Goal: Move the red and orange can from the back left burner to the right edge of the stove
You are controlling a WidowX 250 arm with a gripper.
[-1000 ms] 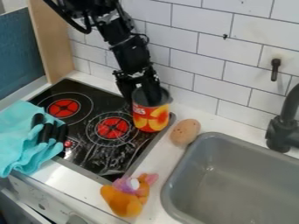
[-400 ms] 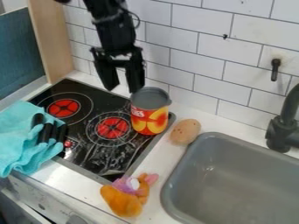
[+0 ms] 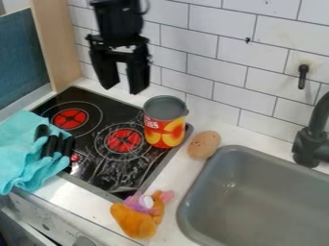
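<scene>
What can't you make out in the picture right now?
All in the camera view:
Arm: upper part cut off by the top edge.
Tap: cut off by the right edge.
Sink: cut off by the right and bottom edges.
Towel: hides what is beneath.
Can: its front hides its back.

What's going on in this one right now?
A black robot gripper hangs open and empty above the back of the stovetop, nearest to a red and yellow can. The can stands upright on the stovetop's right side, close to a potato-like thing on the counter. An orange plush toy lies nearer the front, and a turquoise cloth is bunched at the left.
</scene>
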